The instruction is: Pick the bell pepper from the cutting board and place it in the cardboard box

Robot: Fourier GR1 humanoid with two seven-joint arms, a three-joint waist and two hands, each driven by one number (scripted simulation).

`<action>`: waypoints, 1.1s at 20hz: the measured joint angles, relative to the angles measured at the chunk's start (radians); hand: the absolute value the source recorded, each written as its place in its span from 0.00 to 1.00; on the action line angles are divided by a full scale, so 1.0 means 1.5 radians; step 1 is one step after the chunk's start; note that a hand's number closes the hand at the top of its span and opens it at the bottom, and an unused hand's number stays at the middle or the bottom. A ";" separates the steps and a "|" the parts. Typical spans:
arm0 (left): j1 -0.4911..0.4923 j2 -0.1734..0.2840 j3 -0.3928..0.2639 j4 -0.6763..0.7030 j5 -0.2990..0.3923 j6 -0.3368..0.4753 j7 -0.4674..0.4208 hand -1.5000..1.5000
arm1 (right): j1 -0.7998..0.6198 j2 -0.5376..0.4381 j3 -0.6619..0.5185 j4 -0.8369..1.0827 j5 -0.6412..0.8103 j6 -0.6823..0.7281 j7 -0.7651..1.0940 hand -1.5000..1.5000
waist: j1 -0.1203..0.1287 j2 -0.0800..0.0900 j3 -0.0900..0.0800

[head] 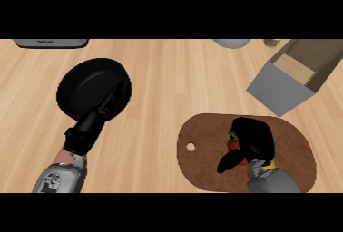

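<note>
While right hand (251, 141) curls over red bell pepper (233, 145) (mostly hidden), oval wooden cutting board (208, 136), left hand (107, 106) straight-fingered

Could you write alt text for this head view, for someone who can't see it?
The robot's right hand curls over a red bell pepper on a brown cutting board. An open cardboard box lies beyond the board. The left hand rests open over a black pan on the wooden counter.
</note>
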 measured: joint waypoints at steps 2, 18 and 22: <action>-0.001 -0.002 -0.001 0.002 0.000 0.000 0.001 0.50 | 0.004 -0.054 0.021 -0.021 -0.028 0.008 -0.109 1.00 | 0.000 0.001 0.002; 0.010 -0.003 0.013 -0.008 -0.001 0.016 0.010 0.50 | 0.045 -0.444 -0.132 -0.110 -0.357 -0.060 -0.877 1.00 | -0.035 0.002 0.009; 0.013 -0.001 0.014 -0.008 -0.001 0.015 0.010 0.50 | 0.063 -0.518 -0.243 -0.058 -0.501 -0.014 -1.028 1.00 | -0.038 0.003 0.008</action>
